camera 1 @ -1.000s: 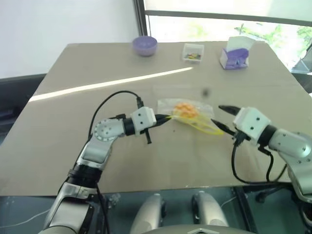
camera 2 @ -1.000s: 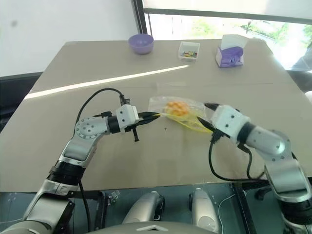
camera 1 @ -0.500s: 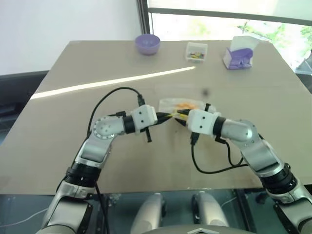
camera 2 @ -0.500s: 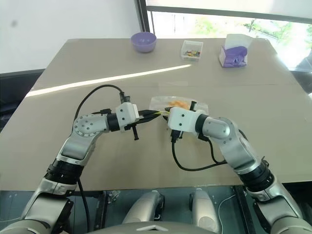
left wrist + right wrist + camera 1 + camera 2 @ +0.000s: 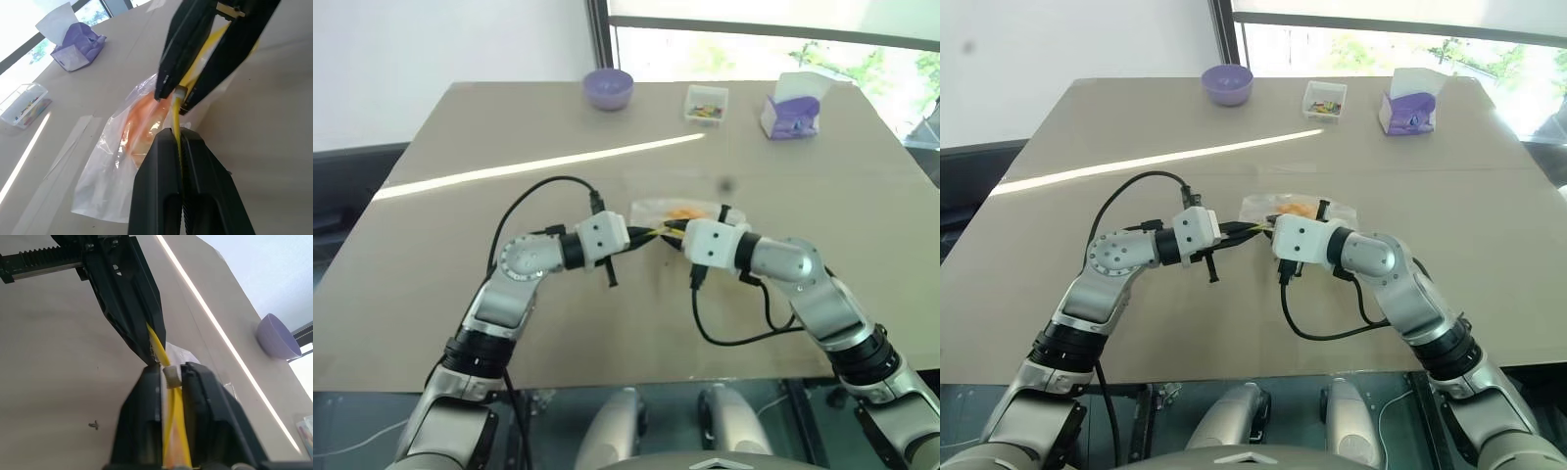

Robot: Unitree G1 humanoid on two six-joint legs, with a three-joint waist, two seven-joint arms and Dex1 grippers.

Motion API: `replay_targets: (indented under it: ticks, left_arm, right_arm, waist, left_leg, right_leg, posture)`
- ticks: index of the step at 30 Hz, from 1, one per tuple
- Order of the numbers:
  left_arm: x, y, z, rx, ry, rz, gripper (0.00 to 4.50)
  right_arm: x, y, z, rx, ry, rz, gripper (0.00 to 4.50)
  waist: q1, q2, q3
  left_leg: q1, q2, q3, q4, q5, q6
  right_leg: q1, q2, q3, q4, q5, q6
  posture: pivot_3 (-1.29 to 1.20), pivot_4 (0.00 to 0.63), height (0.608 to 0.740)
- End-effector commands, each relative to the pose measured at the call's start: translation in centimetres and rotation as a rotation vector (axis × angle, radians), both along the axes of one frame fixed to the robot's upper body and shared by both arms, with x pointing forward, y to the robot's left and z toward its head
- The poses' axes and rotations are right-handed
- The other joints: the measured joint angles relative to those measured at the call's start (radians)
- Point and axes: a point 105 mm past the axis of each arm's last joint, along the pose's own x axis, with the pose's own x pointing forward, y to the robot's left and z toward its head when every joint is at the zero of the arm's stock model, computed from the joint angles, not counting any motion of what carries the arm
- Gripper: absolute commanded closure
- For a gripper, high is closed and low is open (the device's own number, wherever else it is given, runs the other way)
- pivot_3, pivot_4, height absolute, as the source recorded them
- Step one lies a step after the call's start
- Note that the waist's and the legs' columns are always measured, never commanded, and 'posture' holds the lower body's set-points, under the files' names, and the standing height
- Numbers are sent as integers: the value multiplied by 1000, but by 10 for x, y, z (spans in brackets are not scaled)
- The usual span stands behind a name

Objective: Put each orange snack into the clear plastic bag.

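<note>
I'm looking down on a tan table (image 5: 460,294) set against a window, with a bright stripe of sunlight running across it.

At the middle of the table my two grippers meet tip to tip. The left gripper (image 5: 179,143) has its black fingers pressed together on the yellow strip (image 5: 175,128) along the mouth of the clear plastic bag (image 5: 110,181); from its wrist camera I see the strip running straight up out of the closed tips. The right gripper (image 5: 170,377) faces it from the other side, and its fingers are closing around that same yellow strip, still slightly open, with the small pale slider of the zip (image 5: 170,373) between their tips. The two pairs of tips sit just beside each other, nearly touching.

Behind the grippers the bag lies flat and crinkled on the table, its body stretching away from the held edge. The orange snack (image 5: 142,128) is inside it, showing as an orange shape through the plastic, close behind the mouth.

Further out, along the far edge of the table, stand a purple bowl (image 5: 608,88), a small clear box of colourful bits (image 5: 706,103) and a purple tissue box (image 5: 790,108), all well apart from the bag.
</note>
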Motion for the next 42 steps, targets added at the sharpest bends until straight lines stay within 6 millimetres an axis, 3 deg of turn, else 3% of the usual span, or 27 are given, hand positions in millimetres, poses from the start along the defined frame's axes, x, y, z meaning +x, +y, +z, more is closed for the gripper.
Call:
replay_targets:
  ticks: [1, 12, 24, 30, 42]
  left_arm:
    - [-4, -4, 15, -6, -62, -24, 4500]
    - [-1, 2, 14, -3, -61, -7, 4500]
    - [3, 15, 11, 1, -57, 32, 4500]
    - [4, 16, 10, -6, -51, 42, 4500]
    - [10, 38, 4, -5, -28, 107, 4500]
  right_arm:
    - [-1, -1, 16, 14, -64, 5, 4446]
    - [5, -9, 19, -17, -81, -15, 4446]
    - [16, -33, 9, -101, -94, -93, 4446]
    - [15, -34, 8, -109, -91, -97, 4446]
    - [25, -102, -15, -247, -59, -281, 4446]
  waist:
    - [0, 0, 0]
    - [0, 0, 0]
    - [0, 0, 0]
    - [0, 0, 0]
    - [2, 0, 0]
  left_leg:
    - [0, 0, 0, 0, 0, 0]
    - [0, 0, 0, 0, 0, 0]
    - [0, 0, 0, 0, 0, 0]
    - [0, 0, 0, 0, 0, 0]
    - [-1, 0, -1, -1, 0, 0]
  right_leg:
    - [0, 0, 0, 0, 0, 0]
    - [0, 0, 0, 0, 0, 0]
    - [0, 0, 0, -1, 0, 0]
    - [0, 0, 0, -1, 0, 0]
    - [0, 0, -1, -3, 0, 0]
  posture:
    - [0, 150, 740]
    - [0, 150, 740]
    - [0, 150, 740]
    - [0, 150, 740]
    - [0, 150, 740]
